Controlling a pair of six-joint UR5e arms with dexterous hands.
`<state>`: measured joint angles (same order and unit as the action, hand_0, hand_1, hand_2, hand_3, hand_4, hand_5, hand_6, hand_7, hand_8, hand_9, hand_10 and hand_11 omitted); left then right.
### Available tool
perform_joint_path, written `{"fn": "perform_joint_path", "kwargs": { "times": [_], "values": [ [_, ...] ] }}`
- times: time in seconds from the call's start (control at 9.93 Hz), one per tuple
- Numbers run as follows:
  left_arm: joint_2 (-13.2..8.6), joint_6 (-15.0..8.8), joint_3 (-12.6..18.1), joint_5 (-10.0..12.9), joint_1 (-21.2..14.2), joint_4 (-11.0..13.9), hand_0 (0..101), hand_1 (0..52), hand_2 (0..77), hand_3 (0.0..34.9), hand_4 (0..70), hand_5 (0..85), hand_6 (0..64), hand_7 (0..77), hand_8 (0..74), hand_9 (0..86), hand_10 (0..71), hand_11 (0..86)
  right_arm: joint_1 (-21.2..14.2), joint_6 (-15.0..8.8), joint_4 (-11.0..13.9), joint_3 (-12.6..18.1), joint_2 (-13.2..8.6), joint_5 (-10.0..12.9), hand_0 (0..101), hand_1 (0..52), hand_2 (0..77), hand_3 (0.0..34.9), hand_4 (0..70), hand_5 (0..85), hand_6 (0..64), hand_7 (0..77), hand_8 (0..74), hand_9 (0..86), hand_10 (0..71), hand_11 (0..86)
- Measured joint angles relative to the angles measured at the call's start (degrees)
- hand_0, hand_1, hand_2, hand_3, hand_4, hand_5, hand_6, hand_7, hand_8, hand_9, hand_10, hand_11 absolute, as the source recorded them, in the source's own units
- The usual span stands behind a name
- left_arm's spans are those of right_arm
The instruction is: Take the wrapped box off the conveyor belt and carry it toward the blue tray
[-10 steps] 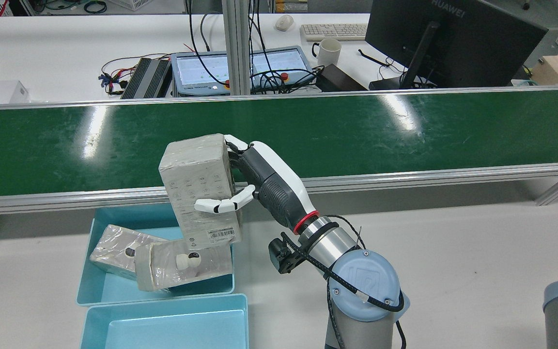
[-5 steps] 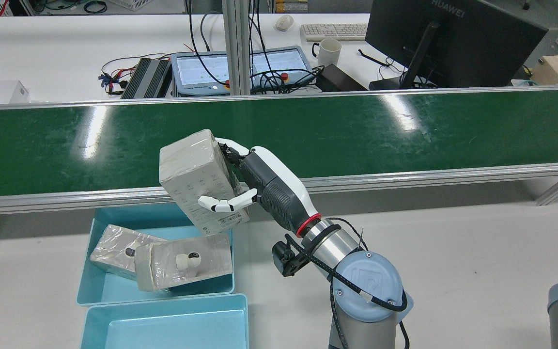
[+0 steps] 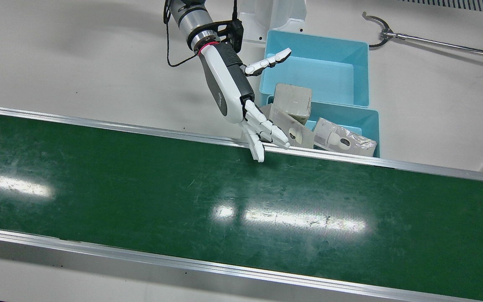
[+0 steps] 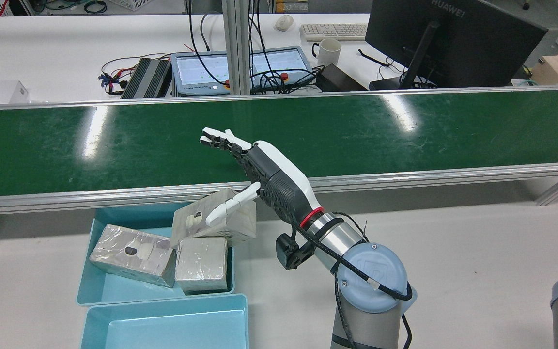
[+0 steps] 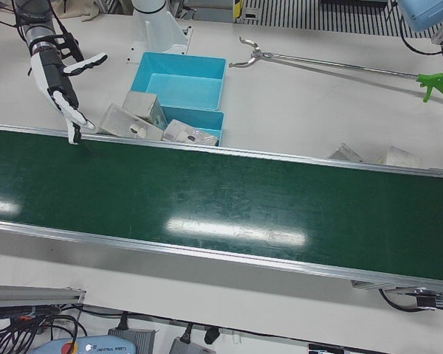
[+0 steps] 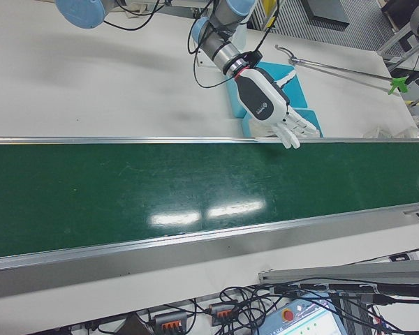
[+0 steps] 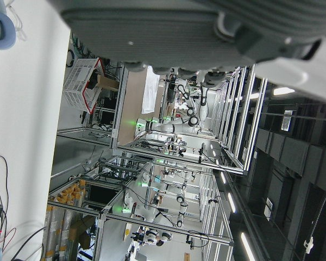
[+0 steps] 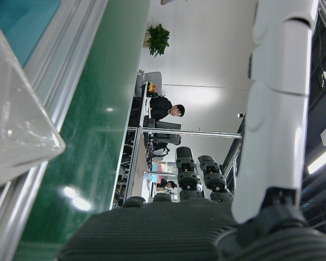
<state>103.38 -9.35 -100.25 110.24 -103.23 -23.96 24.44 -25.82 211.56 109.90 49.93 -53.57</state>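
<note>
Right hand (image 4: pixel 264 174) spread, hiding part of the leaning wrapped box (image 4: pixel 238 225)

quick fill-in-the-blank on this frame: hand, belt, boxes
1. The right hand is ___ and holds nothing.
2. Its fingers reach over the ___ belt.
3. The tray next to the belt holds ___ wrapped boxes.
Missing words: open; green; three.
</note>
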Motion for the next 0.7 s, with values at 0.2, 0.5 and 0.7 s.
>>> {"fn": "perform_joint_path", "kwargs": {
  "times": [0.2, 0.5, 0.7],
  "values": [
    [0.0, 0.0, 0.0, 0.0, 0.0, 0.0, 0, 0.0, 0.5, 0.0, 0.0, 1.1, 0.0, 0.5, 0.5, 0.5, 0.0, 0.5, 4.0, 0.1, 0.2, 3.9, 0.6, -0.4, 49, 14.2, 1.6, 2.4, 15.8, 14.2, 7.6, 21.3, 5.5, 1.1, 0.0, 1.1],
    [0.0, 0.0, 0.0, 0.0, 0.0, 0.0, 0, 0.0, 0.5, 0.0, 0.0, 1.1, 0.5, 0.5, 0.5, 0.0, 0.0, 0.5, 11.4, 9.5, 0.4, 9.2, 8.8, -1.2, 54, 19.6, 12.0, 0.0, 20.7, 31.1, 21.3, 43.1, 10.9, 18.0, 4.9, 1.1],
    [0.0, 0.0, 0.0, 0.0, 0.0, 0.0, 0, 0.0, 0.5, 0.0, 0.0, 1.1, 0.5, 0.5, 0.5, 0.0, 0.0, 0.5, 17.2, 15.9, 0.1, 9.3, 15.7, -2.8, 50, 12.5, 13.6, 0.0, 21.8, 38.7, 33.8, 58.9, 26.7, 32.7, 19.1, 1.1]
  ]
}}
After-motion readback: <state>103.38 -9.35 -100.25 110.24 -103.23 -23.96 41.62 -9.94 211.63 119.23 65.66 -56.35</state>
